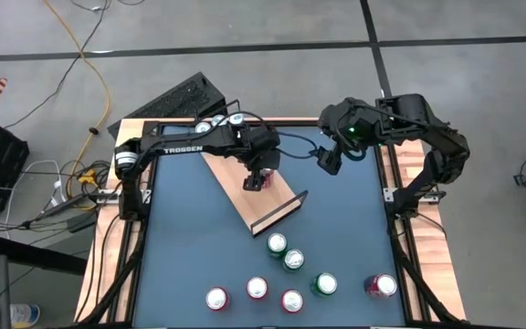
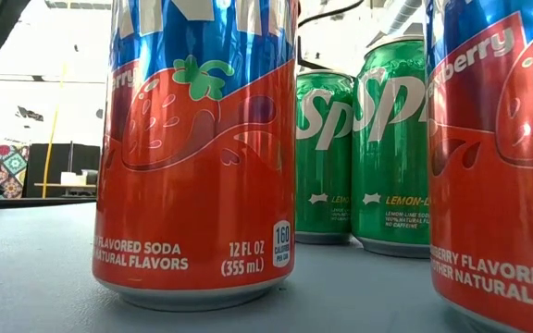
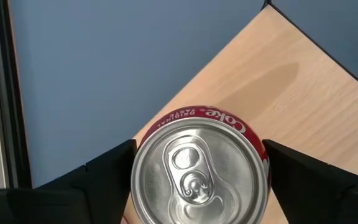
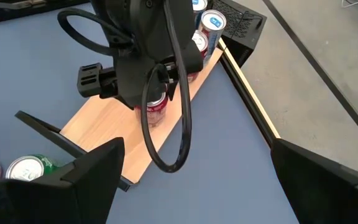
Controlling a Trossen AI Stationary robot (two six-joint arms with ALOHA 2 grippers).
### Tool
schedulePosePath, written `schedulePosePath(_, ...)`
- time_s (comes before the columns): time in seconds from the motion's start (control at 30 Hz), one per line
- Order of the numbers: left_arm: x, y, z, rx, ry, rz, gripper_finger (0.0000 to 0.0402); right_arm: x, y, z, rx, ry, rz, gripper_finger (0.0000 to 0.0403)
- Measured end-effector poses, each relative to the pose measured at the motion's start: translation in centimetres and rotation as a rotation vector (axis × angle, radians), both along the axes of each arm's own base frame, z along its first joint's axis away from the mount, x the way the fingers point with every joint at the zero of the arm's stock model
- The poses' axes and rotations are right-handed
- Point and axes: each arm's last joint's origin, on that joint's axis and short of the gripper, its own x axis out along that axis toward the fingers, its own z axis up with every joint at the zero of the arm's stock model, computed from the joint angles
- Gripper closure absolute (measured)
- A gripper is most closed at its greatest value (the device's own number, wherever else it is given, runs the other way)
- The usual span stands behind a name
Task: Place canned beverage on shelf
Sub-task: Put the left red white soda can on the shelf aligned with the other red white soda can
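Note:
A red Coke can (image 3: 199, 171) stands upright over the light-wood shelf (image 1: 245, 203), a board that lies slantwise on the blue table. My left gripper (image 1: 258, 178) is closing on this can, about halfway along the board. The shelf has a thin black rail (image 1: 282, 211) at its near end. A few cans (image 4: 205, 28) stand at its far end. My right gripper (image 4: 191, 180) hangs open, high over the table's far right part, with nothing between its fingers. My left gripper is closing on the Coke can's upper wall, just under the top rim (image 3: 261, 144), one finger (image 3: 114, 168) on each side. The fingers come steeply from above. The can is upright with its pull-tab up. I cannot tell whether its base touches the board.
Several loose red and green cans (image 1: 292, 260) stand on the blue table toward its near edge. Two of the red ones (image 2: 197, 148) fill the low view. A black cable (image 4: 166, 124) loops down from the left arm. Light-wood edging (image 1: 432, 274) borders the table.

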Motion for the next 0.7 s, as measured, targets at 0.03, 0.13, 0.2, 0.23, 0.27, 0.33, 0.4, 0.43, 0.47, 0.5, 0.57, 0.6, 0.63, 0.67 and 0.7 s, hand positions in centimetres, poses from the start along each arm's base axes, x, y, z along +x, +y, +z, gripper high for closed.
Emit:
schedulePosePath(0.03, 0.0, 0.0, 0.0, 0.0, -0.001, -0.001, 0.0093, 0.0, 0.0, 0.0, 0.0, 0.0, 0.0, 0.0015)
schedulePosePath(0.13, 0.0, 0.0, 0.0, -0.001, 0.006, -0.001, 0.0112, 0.0, 0.0, 0.0, 0.0, 0.0, 0.0, 0.0015)
schedulePosePath(0.2, -0.2, 0.0, -0.1, 0.002, 0.02, -0.012, 0.0118, 0.0, 0.0, 0.0, 0.0, 0.0, 0.0, 0.0015)
schedulePosePath(0.23, -0.2, -0.1, -0.1, 0.006, 0.027, -0.022, 0.0118, 0.0, 0.0, 0.0, 0.0, 0.0, 0.0, 0.0015)
schedulePosePath(0.27, -0.2, -0.2, -0.1, 0.01, 0.034, -0.034, 0.0118, 0.0, 0.0, 0.0, 0.0, 0.001, 0.0, 0.0015)
schedulePosePath(0.33, -0.3, -0.7, 0.0, 0.026, 0.049, -0.069, 0.0118, 0.0, 0.0, 0.0, -0.007, 0.005, 0.009, 0.0015)
schedulePosePath(0.4, -0.5, -1.5, 0.2, 0.053, 0.071, -0.105, 0.0118, 0.0, 0.0, 0.0, -0.012, 0.008, 0.016, 0.0015)
schedulePosePath(0.43, -0.8, -1.9, 0.5, 0.073, 0.089, -0.125, 0.0118, 0.0, 0.0, 0.0, -0.013, 0.009, 0.017, 0.0015)
schedulePosePath(0.47, -1.3, -2.4, 0.7, 0.089, 0.119, -0.148, 0.0118, 0.0, 0.0, 0.0, -0.013, 0.009, 0.017, 0.0015)
schedulePosePath(0.5, -1.7, -2.8, 1.1, 0.099, 0.146, -0.172, 0.0118, 0.0, 0.0, 0.0, -0.013, 0.009, 0.017, 0.0015)
schedulePosePath(0.57, -2.7, -3.7, 2.0, 0.099, 0.161, -0.22, 0.0118, 0.0, 0.0, 0.0, -0.015, 0.011, 0.02, 0.0015)
schedulePosePath(0.6, -3.2, -4.1, 2.7, 0.098, 0.154, -0.238, 0.0118, 0.0, 0.0, 0.0, -0.016, 0.011, 0.02, 0.0015)
schedulePosePath(0.63, -3.7, -4.5, 3.4, 0.099, 0.149, -0.255, 0.0118, 0.0, 0.0, 0.0, -0.017, 0.011, 0.022, 0.0015)
schedulePosePath(0.67, -4.3, -4.8, 4.1, 0.1, 0.146, -0.275, 0.0118, 0.0, 0.0, 0.0, -0.019, 0.013, 0.025, 0.0015)
schedulePosePath(0.7, -4.9, -4.9, 4.7, 0.101, 0.143, -0.294, 0.0118, 0.0, 0.0, 0.0, -0.024, 0.016, 0.031, 0.0015)
